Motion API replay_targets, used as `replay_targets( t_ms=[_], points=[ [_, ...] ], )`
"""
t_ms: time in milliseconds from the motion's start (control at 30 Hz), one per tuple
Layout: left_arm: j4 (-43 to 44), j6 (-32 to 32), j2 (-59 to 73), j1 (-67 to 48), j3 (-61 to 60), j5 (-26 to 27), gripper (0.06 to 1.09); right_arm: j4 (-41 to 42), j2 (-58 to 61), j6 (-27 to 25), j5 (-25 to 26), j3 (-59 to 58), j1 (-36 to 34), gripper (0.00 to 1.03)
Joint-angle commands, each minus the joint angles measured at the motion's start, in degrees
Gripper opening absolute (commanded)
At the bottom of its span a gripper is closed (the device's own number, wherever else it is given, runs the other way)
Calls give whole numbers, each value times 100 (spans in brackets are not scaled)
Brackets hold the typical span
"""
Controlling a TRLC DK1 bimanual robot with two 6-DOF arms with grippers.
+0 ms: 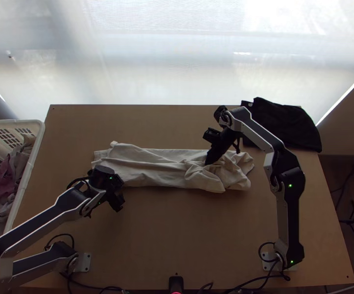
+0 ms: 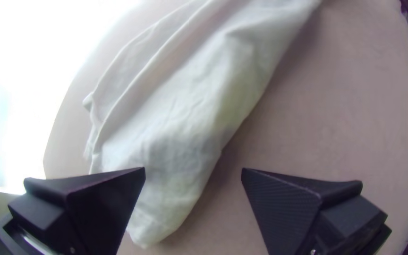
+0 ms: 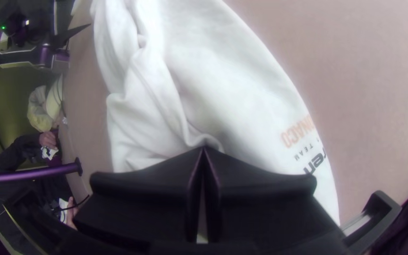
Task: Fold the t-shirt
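The wooden table [image 1: 167,235] carries the white t-shirt [image 1: 152,171], a long strip across the middle, bunched toward its right end. Near this end lies black cloth [image 1: 284,125]. The left gripper [image 1: 116,202] is spread — the right gripper [image 1: 208,162] is pressed together at the bunch; whether it pinches fabric, I cannot tell.

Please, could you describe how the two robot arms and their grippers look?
The left arm and right arm have silver-grey links, black joints, small green lights and black cables. The left gripper and right gripper each have two tapered, wedge-shaped black fingers.
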Motion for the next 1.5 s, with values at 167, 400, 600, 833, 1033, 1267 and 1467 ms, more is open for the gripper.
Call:
replay_targets(
  t_ms=[167,400,600,833,1033,1267,1467],
  points=[
    [1280,602,-268,-572,-741,-667,104,4,-36,-19,-1,-71,-12,3],
    [2044,1086,-207,-590,-1022,-729,104,4,-62,-37,-10,-106,15,3],
    [2458,1463,-136,-520,-1251,-764,104,4,-89,-46,-10,-124,41,3],
    [2888,1797,75,-361,-1286,-764,104,4,-97,-46,-18,-150,68,3],
    [3275,2105,312,-194,-1321,-746,104,12,-115,-37,-27,-168,94,3],
    [3697,2422,795,17,-1171,-649,104,12,-133,-28,-27,-168,94,3],
    [3925,2606,1165,87,-1075,-544,104,21,-141,-10,-27,-186,129,3]
  ],
)
